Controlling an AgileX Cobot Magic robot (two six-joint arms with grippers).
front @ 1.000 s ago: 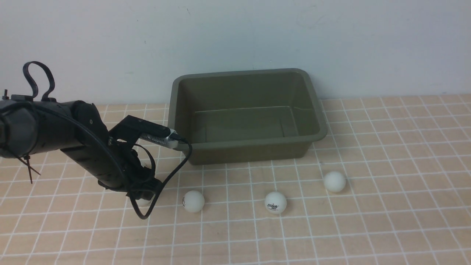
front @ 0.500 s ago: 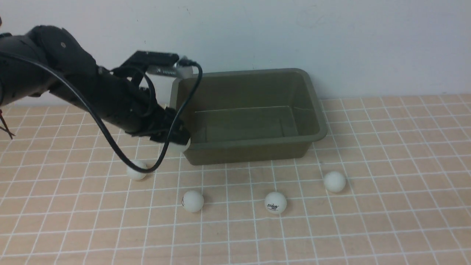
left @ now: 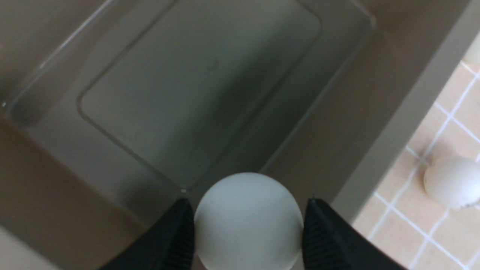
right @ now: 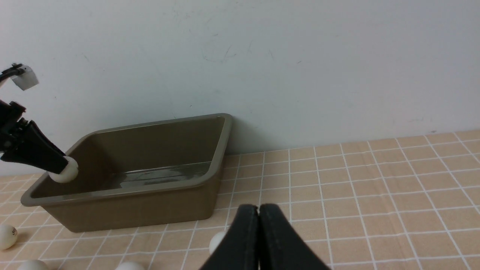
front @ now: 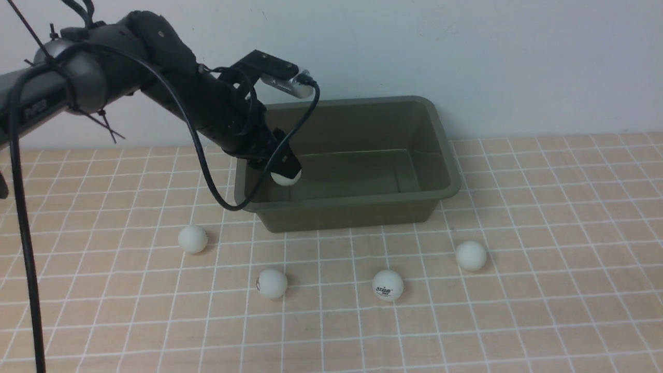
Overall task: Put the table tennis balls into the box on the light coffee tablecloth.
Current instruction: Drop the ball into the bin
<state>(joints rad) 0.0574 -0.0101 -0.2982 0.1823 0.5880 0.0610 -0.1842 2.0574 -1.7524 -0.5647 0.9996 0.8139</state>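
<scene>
Front camera faces the wall. Left wrist camera looks closely past the left gripper (left: 248, 205) and table tennis ball (left: 247, 228) into the box (left: 187, 93), which the low right wrist camera also sees.

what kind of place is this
Probably a robot lab test bench: a black robot arm reaches over an olive-green plastic box, small white balls lie on a peach-tan grid-lined tablecloth, against a plain white wall.

Over the box (front: 352, 213), by the table's far edge: open from above, except at its near left corner, taken up by the left gripper (front: 284, 173) clamped on one ball (front: 286, 179); arm (front: 171, 67) and cable (front: 207, 171) slanting in across the left rim. Toward the near edge: four loose balls (front: 192, 239) (front: 271, 283) (front: 388, 285) (front: 471, 255), well apart, with passable gaps between. On the right side: open cloth (front: 570, 233) up to the box's right wall.
</scene>
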